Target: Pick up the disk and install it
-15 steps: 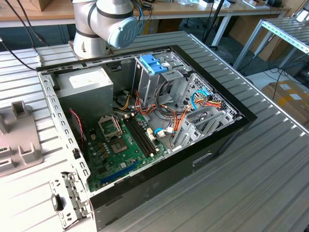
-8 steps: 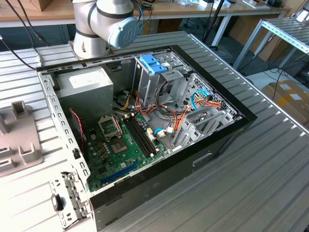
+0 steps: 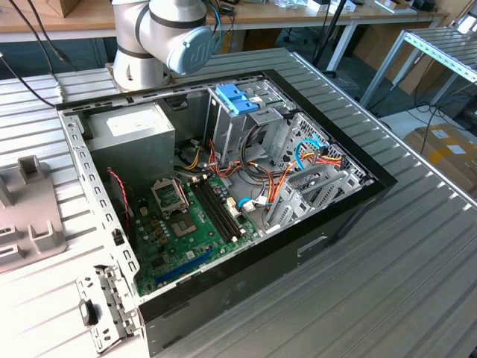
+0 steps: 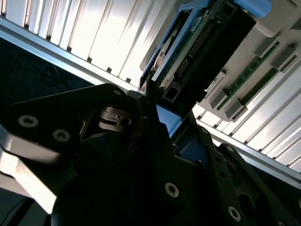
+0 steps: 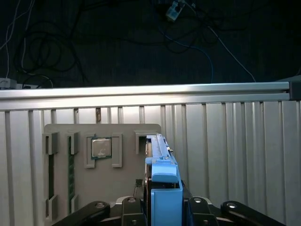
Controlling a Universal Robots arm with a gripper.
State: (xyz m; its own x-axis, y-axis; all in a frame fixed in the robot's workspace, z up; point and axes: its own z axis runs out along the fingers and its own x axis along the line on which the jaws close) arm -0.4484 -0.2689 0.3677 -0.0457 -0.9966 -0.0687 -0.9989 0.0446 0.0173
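The disk (image 5: 162,176) stands on edge in a blue plastic carrier, and my gripper (image 5: 163,207) is shut on it, one black finger (image 5: 129,207) on each side. Its far end lies over a slot of the grey holder tray (image 5: 127,134). In the second wrist view the disk (image 4: 197,42) shows its green circuit board and dark connector edge, reaching out from my gripper (image 4: 160,101) toward the tray (image 4: 244,89). In the exterior view the open computer case (image 3: 328,224) lies on the table, with a drive cage with light-blue handles (image 3: 237,101) inside.
The tray also holds a processor chip (image 5: 100,147) and memory sticks (image 5: 70,169). An aluminium rail (image 5: 150,92) marks the table edge, with dark floor and cables beyond. Inside the case are the grey power supply (image 3: 134,134), the green motherboard (image 3: 179,224) and coloured cables (image 3: 313,153).
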